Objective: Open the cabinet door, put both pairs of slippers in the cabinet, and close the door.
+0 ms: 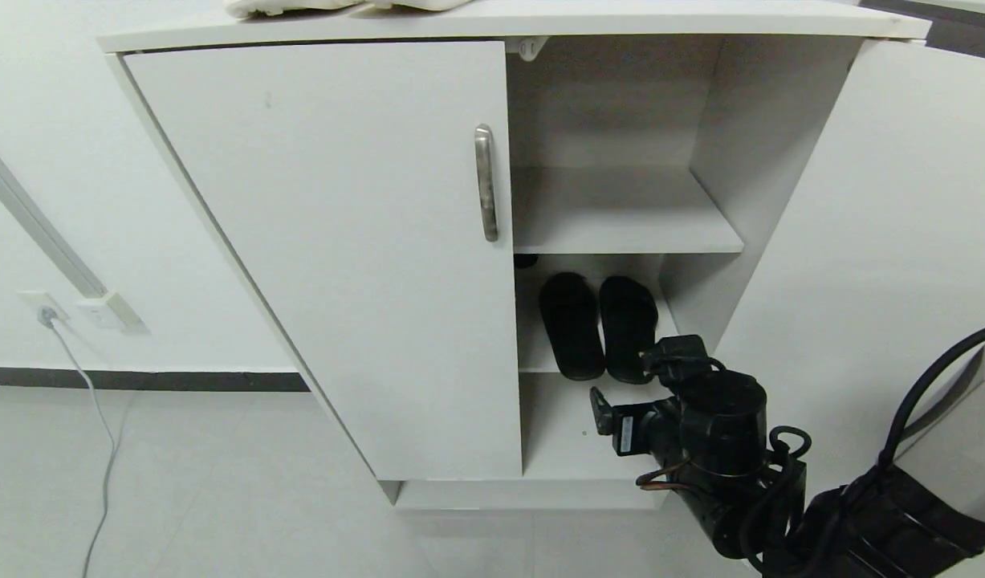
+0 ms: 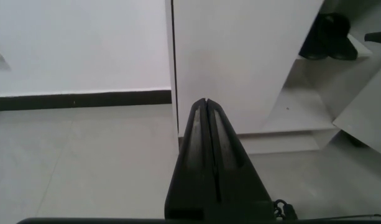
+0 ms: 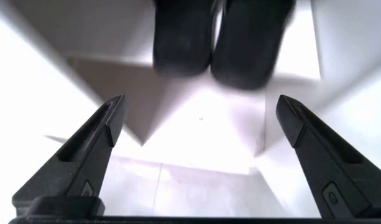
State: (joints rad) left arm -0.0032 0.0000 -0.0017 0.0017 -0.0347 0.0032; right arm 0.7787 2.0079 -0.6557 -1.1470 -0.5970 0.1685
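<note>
The white cabinet [image 1: 315, 241] has its left door shut and its right door [image 1: 877, 241] swung open. A pair of black slippers [image 1: 598, 325] lies side by side on the middle shelf, toes inward. My right gripper [image 1: 632, 384] is open just in front of that shelf, holding nothing; the right wrist view shows its fingers [image 3: 97, 143] spread wide with the black slippers [image 3: 218, 34] just beyond. My left gripper [image 2: 206, 107] is shut and empty, low over the floor before the shut left door; the black slippers [image 2: 330, 37] show farther off. Pale slippers [image 1: 299, 6] lie on the cabinet top.
The upper shelf [image 1: 620, 217] and bottom shelf [image 1: 580, 441] are bare. A metal handle [image 1: 485, 183] sits on the shut left door. A wall socket [image 1: 46, 313] with a grey cable [image 1: 99, 449] running down to the floor is at the left.
</note>
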